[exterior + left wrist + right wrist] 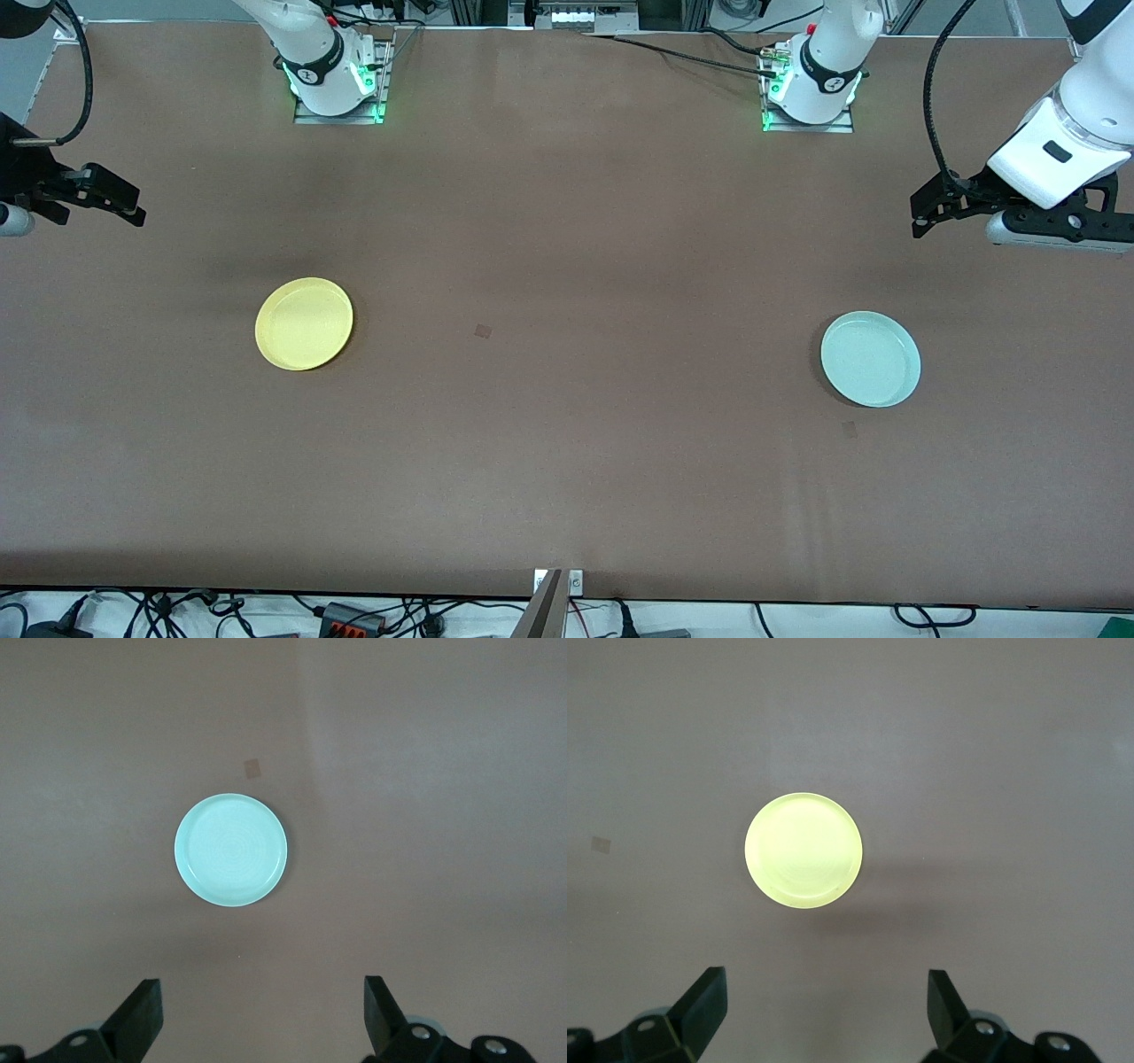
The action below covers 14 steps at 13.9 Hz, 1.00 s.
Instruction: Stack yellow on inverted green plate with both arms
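The yellow plate point(304, 323) lies rim up on the brown table toward the right arm's end; it also shows in the right wrist view point(803, 850). The pale mint-green plate point(870, 358) lies rim up toward the left arm's end; it also shows in the left wrist view point(230, 850). My right gripper point(124, 206) hangs open and empty high over the table's edge at its own end point(826, 1001). My left gripper point(926, 213) hangs open and empty over the table at its end point(263, 1010). Both are well apart from the plates.
The two arm bases point(337, 80) point(811, 89) stand at the table's edge farthest from the front camera. A small dark mark point(483, 331) lies near the table's middle, another point(849, 430) near the green plate. Cables run along the nearest edge.
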Each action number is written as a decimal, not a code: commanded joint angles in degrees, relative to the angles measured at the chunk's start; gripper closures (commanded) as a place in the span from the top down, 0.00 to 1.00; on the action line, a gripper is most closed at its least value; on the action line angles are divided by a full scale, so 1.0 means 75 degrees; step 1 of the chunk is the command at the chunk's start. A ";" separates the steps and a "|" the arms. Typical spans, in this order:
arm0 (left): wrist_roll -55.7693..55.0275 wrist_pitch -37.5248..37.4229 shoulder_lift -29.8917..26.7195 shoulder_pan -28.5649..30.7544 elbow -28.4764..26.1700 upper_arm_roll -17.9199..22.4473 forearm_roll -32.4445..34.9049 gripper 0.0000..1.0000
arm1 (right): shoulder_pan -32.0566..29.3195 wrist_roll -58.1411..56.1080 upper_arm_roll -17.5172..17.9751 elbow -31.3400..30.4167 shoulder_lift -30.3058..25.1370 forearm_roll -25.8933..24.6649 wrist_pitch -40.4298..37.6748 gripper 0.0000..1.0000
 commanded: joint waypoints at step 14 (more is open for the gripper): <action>0.0783 -0.0808 0.1833 0.0475 0.1785 0.0064 -0.0109 1.00 | -0.0069 0.0002 0.0039 -0.0121 0.0616 -0.0381 0.0379 1.00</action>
